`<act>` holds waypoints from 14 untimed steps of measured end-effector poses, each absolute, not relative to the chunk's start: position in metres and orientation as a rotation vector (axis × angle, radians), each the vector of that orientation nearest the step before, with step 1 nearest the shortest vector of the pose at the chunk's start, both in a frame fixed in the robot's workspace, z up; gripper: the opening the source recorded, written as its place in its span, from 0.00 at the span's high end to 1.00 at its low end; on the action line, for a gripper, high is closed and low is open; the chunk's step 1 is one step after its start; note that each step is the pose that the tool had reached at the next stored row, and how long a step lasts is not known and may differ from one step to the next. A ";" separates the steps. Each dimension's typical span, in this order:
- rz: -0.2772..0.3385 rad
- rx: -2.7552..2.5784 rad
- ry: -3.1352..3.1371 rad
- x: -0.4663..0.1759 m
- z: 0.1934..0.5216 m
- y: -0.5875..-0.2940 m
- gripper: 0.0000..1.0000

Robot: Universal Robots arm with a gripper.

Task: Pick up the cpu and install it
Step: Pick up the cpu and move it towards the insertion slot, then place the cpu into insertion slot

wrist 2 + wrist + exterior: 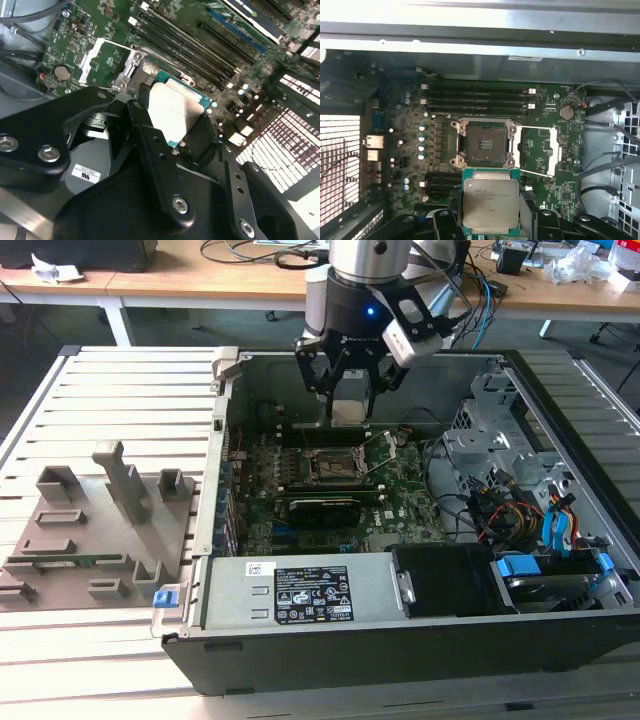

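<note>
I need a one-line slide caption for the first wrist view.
Gripper holding the cpu over the motherboard, near the open, empty socket.

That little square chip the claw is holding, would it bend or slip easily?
Probably stiff: the cpu looks flat though the gripper pinches only two edges. Its smooth metal top looks slippery, so it might slide if squeezed loosely. Thin and small, it is likely light.

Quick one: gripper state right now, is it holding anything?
Gripper: shut on the cpu, which hangs above the empty socket and is not yet seated.
</note>
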State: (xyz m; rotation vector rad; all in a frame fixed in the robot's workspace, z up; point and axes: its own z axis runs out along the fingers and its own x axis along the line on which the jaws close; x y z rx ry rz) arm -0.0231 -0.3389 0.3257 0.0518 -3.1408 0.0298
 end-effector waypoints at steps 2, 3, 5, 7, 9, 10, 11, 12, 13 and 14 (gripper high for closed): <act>0.030 0.052 -3.141 -0.019 0.321 -0.339 0.45; 0.030 0.052 -3.140 -0.014 0.316 -0.338 0.45; 0.030 0.052 -3.140 -0.010 0.309 -0.338 0.45; 0.030 0.052 -3.140 -0.009 0.307 -0.338 0.45; 0.030 0.052 -3.140 -0.009 0.307 -0.338 0.45; 0.030 0.052 -3.140 -0.009 0.307 -0.338 0.45; 0.030 0.052 -3.140 -0.009 0.307 -0.338 0.45; 0.030 0.052 -3.140 -0.009 0.307 -0.338 0.45; 0.030 0.052 -3.140 -0.009 0.307 -0.338 0.45; 0.030 0.036 -3.140 -0.009 0.307 -0.338 0.45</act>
